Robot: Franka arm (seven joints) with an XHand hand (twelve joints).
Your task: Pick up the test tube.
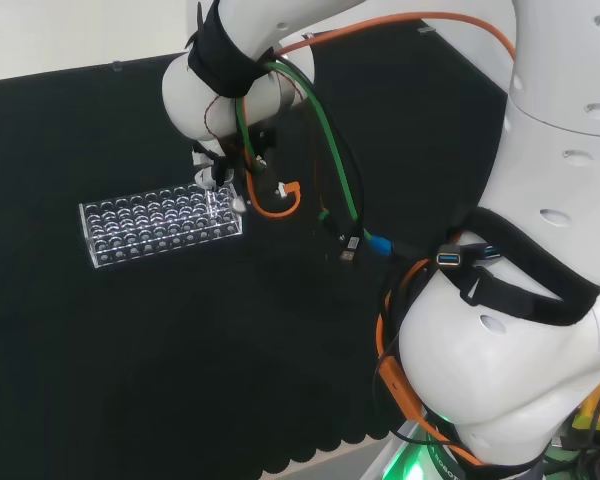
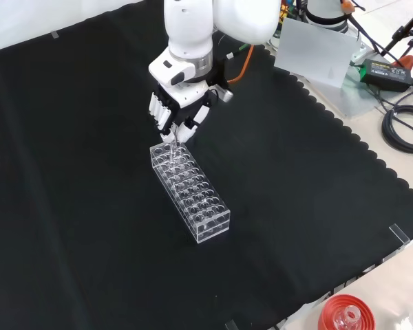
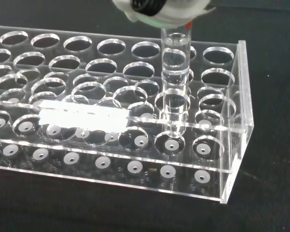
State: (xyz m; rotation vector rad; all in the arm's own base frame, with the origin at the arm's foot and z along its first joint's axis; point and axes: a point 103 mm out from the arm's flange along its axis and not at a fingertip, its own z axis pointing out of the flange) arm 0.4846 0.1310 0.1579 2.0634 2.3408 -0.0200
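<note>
Above centre of the front view, the robot hand (image 2: 177,110) is seen over the far end of the clear rack (image 2: 191,194), its fingertips pinched on the top of the test tube (image 3: 175,87). The tube is still seated upright in a hole near the rack's end wall. It should be drawn straight up, without tilt, so the rack is not dragged across the counter (image 2: 316,192).
</note>
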